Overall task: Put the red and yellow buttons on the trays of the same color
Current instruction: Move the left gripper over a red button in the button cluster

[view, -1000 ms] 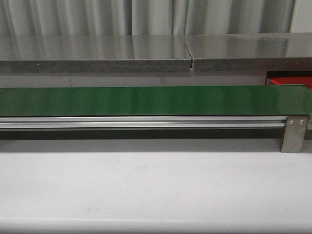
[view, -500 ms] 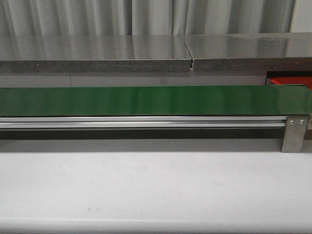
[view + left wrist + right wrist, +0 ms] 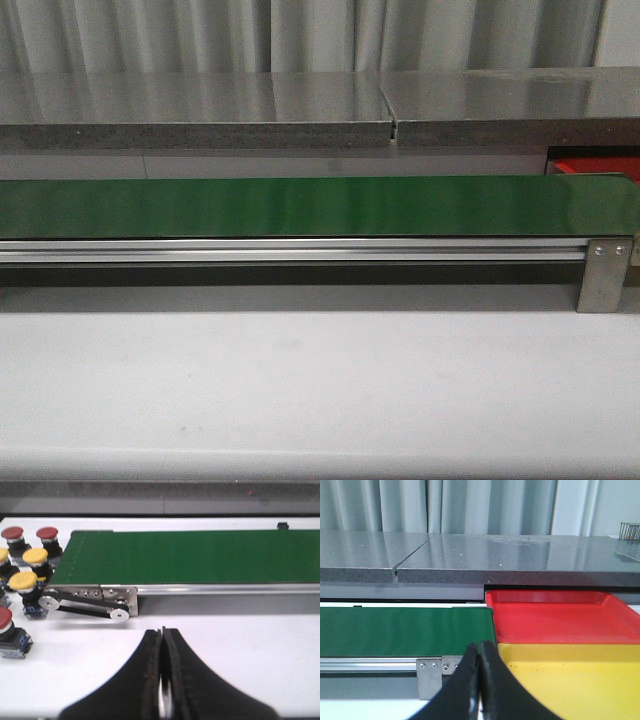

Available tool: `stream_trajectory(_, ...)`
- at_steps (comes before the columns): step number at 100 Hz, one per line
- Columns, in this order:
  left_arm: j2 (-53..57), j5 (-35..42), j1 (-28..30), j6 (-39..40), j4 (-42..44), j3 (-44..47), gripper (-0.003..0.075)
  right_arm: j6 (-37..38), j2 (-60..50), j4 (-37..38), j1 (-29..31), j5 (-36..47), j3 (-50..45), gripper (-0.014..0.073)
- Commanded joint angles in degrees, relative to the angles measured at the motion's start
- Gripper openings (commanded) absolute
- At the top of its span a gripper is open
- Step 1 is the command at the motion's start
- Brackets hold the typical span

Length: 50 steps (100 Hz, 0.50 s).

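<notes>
Several push buttons stand on the white table beside the belt's end in the left wrist view: red buttons (image 3: 12, 534) (image 3: 47, 534) (image 3: 4, 617) and yellow buttons (image 3: 35, 556) (image 3: 23, 581). My left gripper (image 3: 162, 630) is shut and empty, over bare table short of the belt. My right gripper (image 3: 480, 647) is also shut on nothing, near the belt's other end. Beyond it lie the red tray (image 3: 560, 622) and, nearer, the yellow tray (image 3: 580, 680), both with nothing in them. A corner of the red tray (image 3: 590, 165) shows in the front view. Neither gripper appears there.
A long green conveyor belt (image 3: 300, 205) on an aluminium rail (image 3: 290, 250) crosses the table, with a metal bracket (image 3: 603, 275) at its right end. Behind it runs a grey stone counter (image 3: 300, 105) with curtains. White table (image 3: 300, 380) lies in front.
</notes>
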State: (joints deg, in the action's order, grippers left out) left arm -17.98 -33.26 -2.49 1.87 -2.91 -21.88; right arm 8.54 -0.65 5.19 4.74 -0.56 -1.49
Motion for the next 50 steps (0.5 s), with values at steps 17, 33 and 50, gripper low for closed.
stream_trajectory(17,-15.12,2.52,0.15,0.44,-0.10,-7.02,-0.0014,-0.26,-0.95,0.48,0.10,4.32,1.27,-0.0074)
stream_trajectory(33,-23.09,1.74,0.15,0.44,-0.33,-9.87,0.0232,-0.26,-0.95,0.48,0.10,4.32,1.27,-0.0074)
stream_trajectory(50,-27.61,1.84,0.15,0.44,-0.33,-12.56,0.0580,-0.26,-0.95,0.48,0.10,4.32,1.27,-0.0074)
